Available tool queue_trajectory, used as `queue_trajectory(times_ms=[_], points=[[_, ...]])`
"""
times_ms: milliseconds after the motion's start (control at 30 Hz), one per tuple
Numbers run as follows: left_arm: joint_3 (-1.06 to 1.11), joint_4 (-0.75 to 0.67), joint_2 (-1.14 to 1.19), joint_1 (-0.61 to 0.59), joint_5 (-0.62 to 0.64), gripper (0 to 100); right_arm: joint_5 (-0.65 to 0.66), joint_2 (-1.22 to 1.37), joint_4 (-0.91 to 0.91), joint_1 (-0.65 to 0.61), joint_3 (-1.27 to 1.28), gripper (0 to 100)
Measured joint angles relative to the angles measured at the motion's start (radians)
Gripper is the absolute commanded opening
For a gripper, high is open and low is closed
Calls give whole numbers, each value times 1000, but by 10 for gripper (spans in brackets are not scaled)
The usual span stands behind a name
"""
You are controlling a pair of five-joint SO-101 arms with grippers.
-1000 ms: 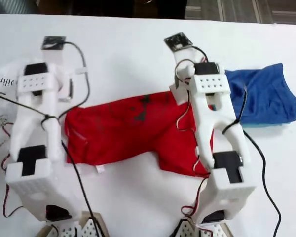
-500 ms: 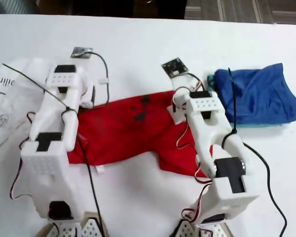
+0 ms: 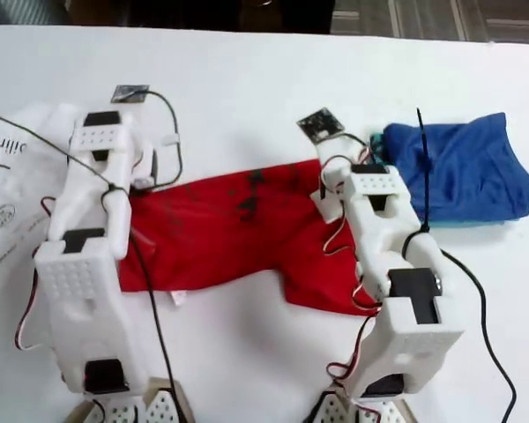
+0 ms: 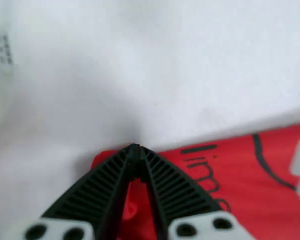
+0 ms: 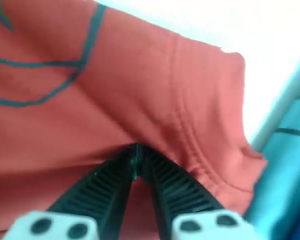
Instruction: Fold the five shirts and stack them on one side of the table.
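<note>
Red shirt: we see the red shirt (image 3: 220, 229) lying flat and rumpled in the middle of the table (image 3: 247, 79), stretched between the two arms.
Left gripper: the left gripper (image 4: 135, 152) sits at the shirt's left end, where red cloth meets bare table; we find its fingers (image 4: 102, 185) pinched together on the red cloth.
Right gripper: the right gripper (image 5: 136, 152) is at the shirt's right end, its fingers (image 5: 175, 187) nipping a fold of red fabric beside a stitched hem.
Blue shirt: we see the blue shirt (image 3: 463, 167) folded near the table's right edge, just beside the red one.
White bag: a white bag (image 3: 9, 194) lies at the left edge.
</note>
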Motion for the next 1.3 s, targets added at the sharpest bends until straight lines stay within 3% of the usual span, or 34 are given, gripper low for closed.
queue_trajectory(times_ms=[300, 600, 800, 1100, 1300], points=[[-141, 166, 18, -95, 0, 28, 32, 0, 0, 23, -17, 20], [-344, 347, 25, -92, 0, 28, 32, 0, 6, 20, -31, 20], [-370, 446, 25, -28, -55, 28, 23, -64, 48, -57, -34, 20], [-84, 436, -272, 123, -110, 28, -31, -66, 91, -69, -34, 20], [322, 226, -476, 170, -117, 28, -31, -66, 100, -69, -34, 20]])
